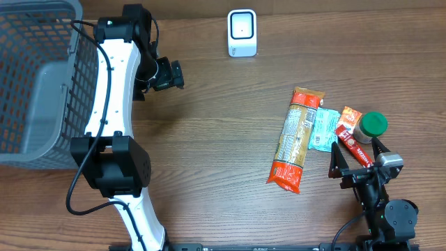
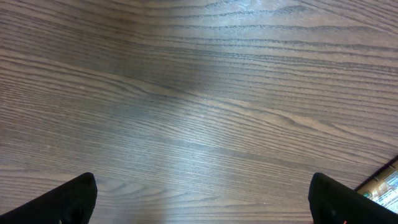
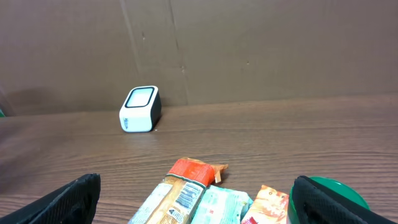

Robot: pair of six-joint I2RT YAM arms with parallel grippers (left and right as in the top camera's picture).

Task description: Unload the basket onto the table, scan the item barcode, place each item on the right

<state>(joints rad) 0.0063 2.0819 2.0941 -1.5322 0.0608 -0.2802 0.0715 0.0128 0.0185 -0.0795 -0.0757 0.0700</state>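
The black fingertips (image 3: 65,202) of my right pincer (image 3: 196,193) fill the near corners of its wrist view, spread wide apart and holding nothing. Just beyond them, cut off by the bottom edge, lie the pasta packet (image 3: 180,186) with its barcode (image 3: 185,198) facing up, a teal packet (image 3: 221,205), an orange packet (image 3: 267,202) and a green-lidded jar (image 3: 333,190). The white scanner (image 3: 140,109) stands left of centre. My left pincer (image 1: 171,75), also apart and empty, hovers over bare table (image 2: 199,93) near the grey basket (image 1: 42,77).
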